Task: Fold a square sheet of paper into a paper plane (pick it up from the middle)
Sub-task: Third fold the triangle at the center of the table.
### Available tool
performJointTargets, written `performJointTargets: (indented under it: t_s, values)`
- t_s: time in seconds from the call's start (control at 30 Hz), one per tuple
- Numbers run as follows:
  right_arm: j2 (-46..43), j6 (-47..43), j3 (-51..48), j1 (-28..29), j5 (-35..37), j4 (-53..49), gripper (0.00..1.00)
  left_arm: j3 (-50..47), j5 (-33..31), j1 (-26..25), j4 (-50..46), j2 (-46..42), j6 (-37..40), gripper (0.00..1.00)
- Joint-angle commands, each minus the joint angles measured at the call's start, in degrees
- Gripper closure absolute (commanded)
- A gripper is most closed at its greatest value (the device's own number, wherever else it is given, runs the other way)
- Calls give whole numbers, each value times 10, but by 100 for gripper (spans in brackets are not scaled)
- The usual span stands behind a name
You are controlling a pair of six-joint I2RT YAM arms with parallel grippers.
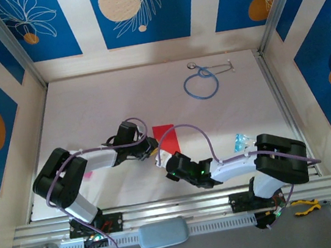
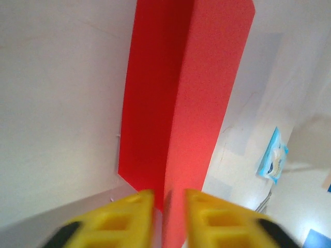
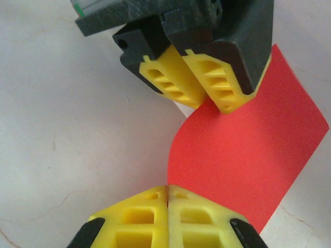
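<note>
Two grippers meet at the square sheet of paper (image 3: pixel 243 155): right gripper (image 3: pixel 167 192) pinches its curled edge shut; left gripper (image 2: pixel 169 200) straddles the fold, slightly parted.

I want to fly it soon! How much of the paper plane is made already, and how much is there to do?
Done: the red sheet stands bent along one long fold. In hand: the right pincer is shut on its edge, and the left pincer sits slightly open around the fold. To do: there is no pointed nose and no wings yet, so most folds remain.
</note>
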Motion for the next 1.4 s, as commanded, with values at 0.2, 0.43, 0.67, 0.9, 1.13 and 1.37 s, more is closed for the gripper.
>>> performJointTargets:
  t_s: [0.2, 0.43, 0.67, 0.9, 1.13, 1.37]
  values:
    - [-62, 87, -23, -83, -239, 0, 100, 48, -96, 26, -187, -103, 86, 57]
    - [-58, 144, -14, -159, -408, 7, 100, 85, -91, 41, -240, -124, 150, 58]
    - [-47, 177, -4, -208, -516, 19, 100, 152, -23, 41, -241, -72, 200, 65]
    - [-38, 195, -3, -232, -545, 19, 100, 244, 45, 40, -265, 27, 254, 71]
    - [-23, 204, -2, -235, -525, 25, 100, 305, 74, 33, -289, 120, 279, 78]
    - [-6, 207, 3, -235, -515, 25, 100, 310, 60, 27, -307, 179, 297, 83]
